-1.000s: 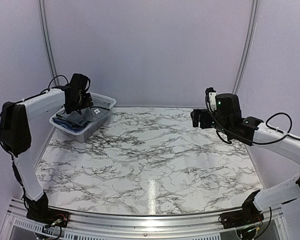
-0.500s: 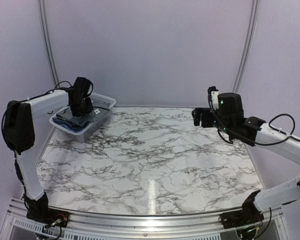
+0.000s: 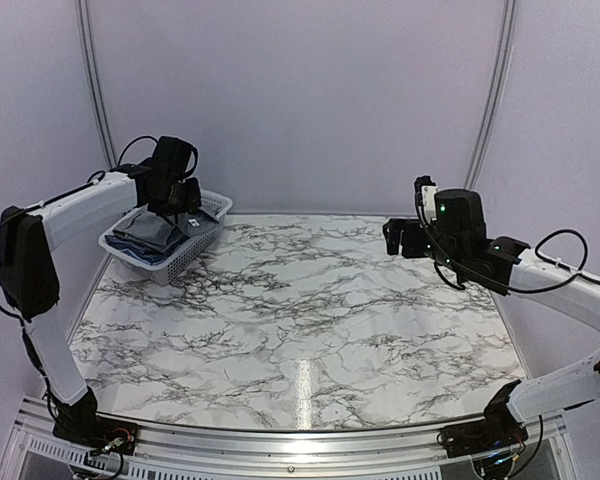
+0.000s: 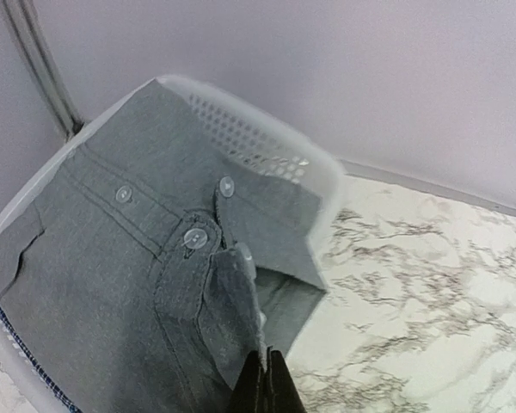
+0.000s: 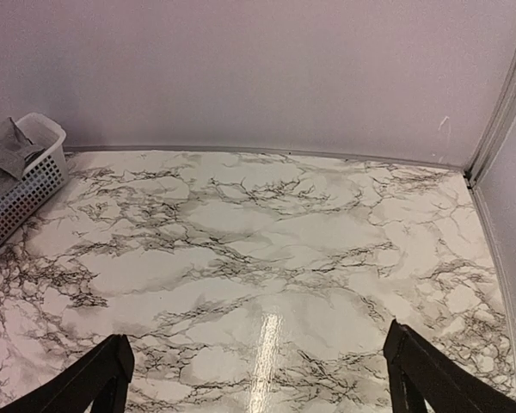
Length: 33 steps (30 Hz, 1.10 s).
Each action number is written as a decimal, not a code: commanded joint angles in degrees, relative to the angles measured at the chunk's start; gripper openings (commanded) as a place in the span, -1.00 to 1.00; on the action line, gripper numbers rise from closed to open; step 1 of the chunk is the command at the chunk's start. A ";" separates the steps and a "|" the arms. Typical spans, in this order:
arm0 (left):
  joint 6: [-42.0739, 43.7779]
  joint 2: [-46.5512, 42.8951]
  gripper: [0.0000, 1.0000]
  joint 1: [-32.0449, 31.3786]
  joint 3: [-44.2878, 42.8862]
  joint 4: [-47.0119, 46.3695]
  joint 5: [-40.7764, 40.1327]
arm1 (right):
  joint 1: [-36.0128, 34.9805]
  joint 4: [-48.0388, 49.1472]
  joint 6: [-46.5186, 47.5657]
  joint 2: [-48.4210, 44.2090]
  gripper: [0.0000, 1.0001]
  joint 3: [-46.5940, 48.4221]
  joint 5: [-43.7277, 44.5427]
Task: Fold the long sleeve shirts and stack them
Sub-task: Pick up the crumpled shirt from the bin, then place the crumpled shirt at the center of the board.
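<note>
On the marble tabletop [image 3: 310, 320] we pinch the grey shirt [image 4: 112, 284] in the basket [image 3: 195, 250] with the left gripper [image 4: 262, 387] to lift it; right gripper [image 5: 258, 340] hangs wide.

Lab booth: blank walls [image 3: 300, 100], marble tbl [image 3: 310, 320].

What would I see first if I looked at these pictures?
The grey shirt, bunched in the white basket at the far left corner, with the left gripper pinched shut on a fold of it. Next, the black-veined marble table, and the right gripper hanging open above its right side.
</note>
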<state>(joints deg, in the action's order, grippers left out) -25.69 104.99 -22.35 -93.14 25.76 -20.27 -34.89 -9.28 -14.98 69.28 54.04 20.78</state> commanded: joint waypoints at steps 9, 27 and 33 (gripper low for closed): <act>7.20 -13.86 -1.00 -8.73 -3.25 -4.28 -2.53 | -0.76 4.66 1.66 1.48 0.97 1.32 -2.51; 19.16 -15.70 -1.00 -38.24 -21.44 -9.92 7.35 | -2.35 12.55 8.48 -2.20 0.97 1.15 -5.68; 21.63 -10.94 -1.00 -44.79 -32.32 -10.07 4.29 | -2.58 11.10 8.89 -6.57 0.97 2.96 -5.36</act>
<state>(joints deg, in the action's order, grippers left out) -7.09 91.72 -65.41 -119.46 19.68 -13.80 -36.75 1.34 -7.11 66.00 53.84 15.27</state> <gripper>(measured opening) 0.003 0.986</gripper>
